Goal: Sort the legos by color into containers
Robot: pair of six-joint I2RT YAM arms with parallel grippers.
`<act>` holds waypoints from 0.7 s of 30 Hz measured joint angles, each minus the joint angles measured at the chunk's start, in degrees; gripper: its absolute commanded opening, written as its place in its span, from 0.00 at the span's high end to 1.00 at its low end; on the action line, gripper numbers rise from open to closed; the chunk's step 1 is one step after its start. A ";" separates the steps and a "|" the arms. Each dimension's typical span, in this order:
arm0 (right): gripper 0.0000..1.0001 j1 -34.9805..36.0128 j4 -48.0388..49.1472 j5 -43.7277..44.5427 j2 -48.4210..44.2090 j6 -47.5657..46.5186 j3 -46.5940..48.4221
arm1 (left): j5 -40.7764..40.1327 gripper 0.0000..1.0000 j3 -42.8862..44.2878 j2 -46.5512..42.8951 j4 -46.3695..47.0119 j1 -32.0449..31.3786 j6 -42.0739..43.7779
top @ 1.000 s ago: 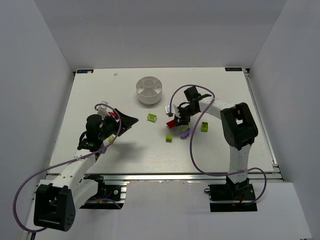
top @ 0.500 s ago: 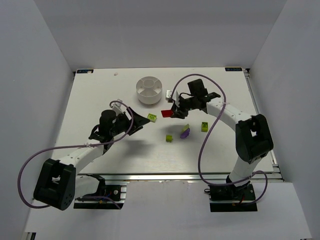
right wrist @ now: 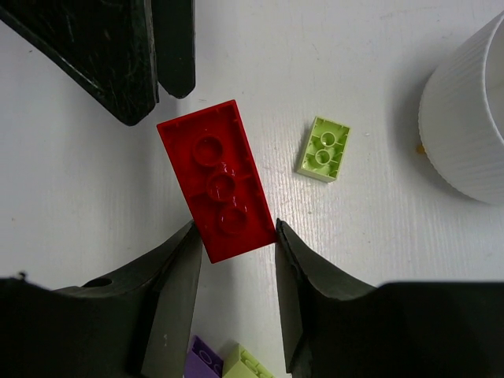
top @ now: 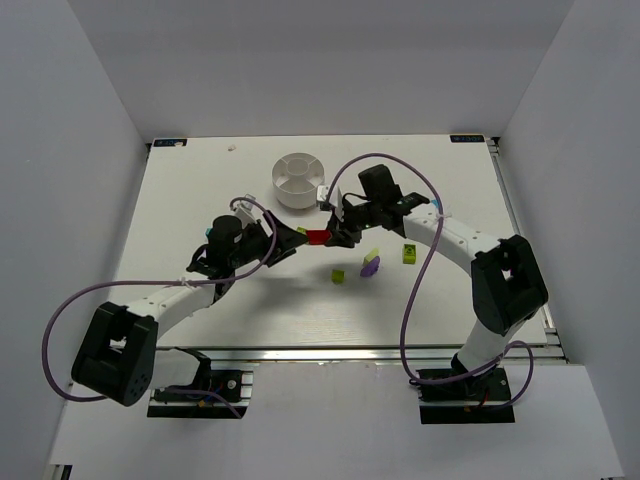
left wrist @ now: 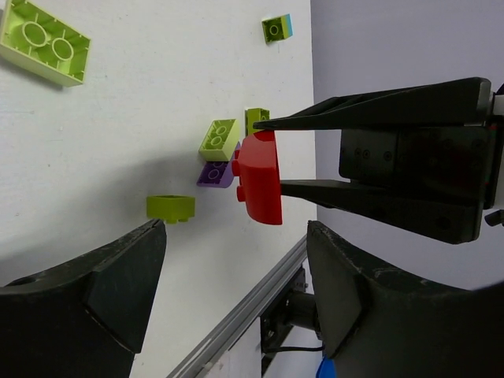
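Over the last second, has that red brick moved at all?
Yes. Held in the right pincer, the red brick has travelled left, away from the purple brick and nearer the white dish.

The dish (top: 298, 182) is sitting far back on the tabletop (top: 200, 190). Before it, a brick (top: 316, 237) is hanging between the left gripper (top: 290, 241) and the right gripper (top: 328, 236). Loose bricks (top: 409, 253) are lying to its right.

Red lego (right wrist: 216, 181), lime green lego (right wrist: 324, 149) and purple lego (left wrist: 214, 174) contrast with the white ribbed dish (right wrist: 465, 126).
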 measured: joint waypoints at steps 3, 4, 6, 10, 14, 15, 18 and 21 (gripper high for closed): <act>1.00 0.55 0.04 0.35 0.00 0.52 0.00 | -0.07 0.23 0.02 0.17 0.57 -0.48 -0.22; 1.00 0.74 0.07 0.42 0.00 0.61 0.00 | -0.04 0.23 0.02 0.33 0.68 -0.63 -0.24; 1.00 1.44 0.09 0.50 0.00 0.72 0.00 | -0.04 0.25 0.04 0.79 0.98 -0.96 -0.42; 1.00 2.89 0.11 0.61 0.00 1.05 0.00 | -0.04 0.31 0.09 1.44 1.07 -1.33 -0.48; 1.00 3.98 0.20 0.61 0.00 1.33 0.02 | 0.00 0.44 0.13 1.86 1.29 -1.62 -0.76; 1.00 4.15 0.22 0.61 0.00 1.42 0.02 | 0.02 0.48 0.13 1.90 1.44 -1.68 -0.81; 1.00 4.22 0.24 0.63 -0.02 1.55 0.02 | 0.13 0.60 0.24 2.38 2.14 -1.79 -1.03; 1.00 4.22 0.28 0.79 -0.02 1.49 0.02 | 0.04 0.71 0.35 2.95 2.27 -1.84 -1.33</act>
